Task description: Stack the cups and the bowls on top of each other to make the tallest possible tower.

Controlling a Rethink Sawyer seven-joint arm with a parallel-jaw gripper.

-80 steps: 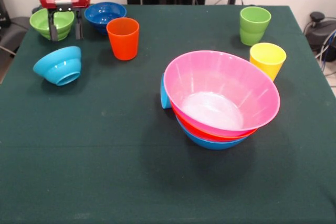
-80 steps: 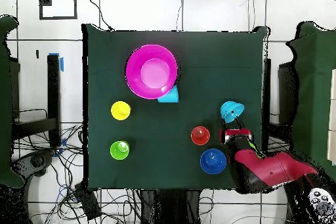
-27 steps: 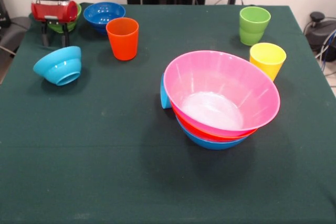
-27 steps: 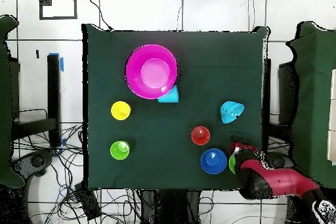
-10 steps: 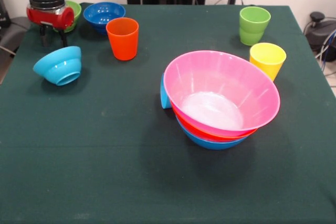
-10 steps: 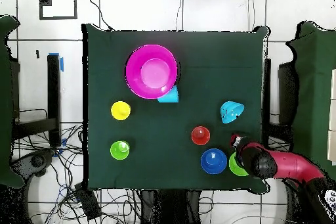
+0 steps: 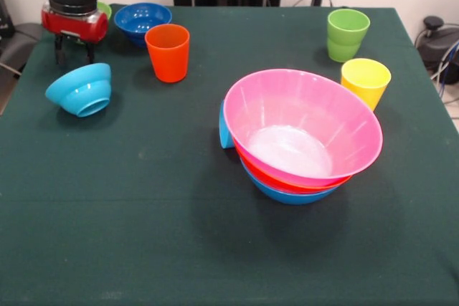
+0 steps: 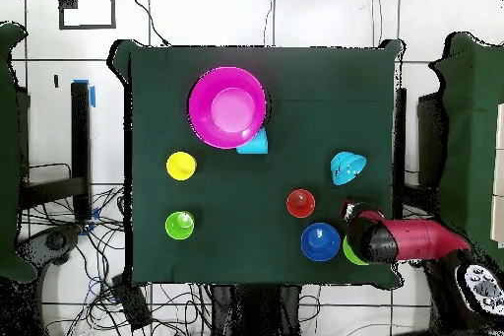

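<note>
My gripper (image 7: 74, 53) hangs open and empty at the table's far left corner, fingers spread just above the cloth; it also shows in the overhead view (image 8: 349, 212). It hides most of the small green bowl (image 7: 106, 9) behind it. The small dark blue bowl (image 7: 142, 18) and the orange cup (image 7: 168, 51) stand to its right. The small light blue bowl (image 7: 80, 89) lies tipped on its side in front of it. The tower (image 7: 301, 130) is the pink bowl on the orange bowl (image 7: 287, 180) and the blue bowl (image 7: 290, 195). The light blue cup (image 7: 224, 130) lies against its left side.
The green cup (image 7: 347, 34) and the yellow cup (image 7: 366, 80) stand upright at the far right, near the table's right edge. The table's edge runs close by the gripper on its left. Cables and stands lie off the table.
The gripper has shifted a little toward the dark blue bowl and dropped slightly. In the overhead view the arm has swung round. The cups and bowls have not moved.
</note>
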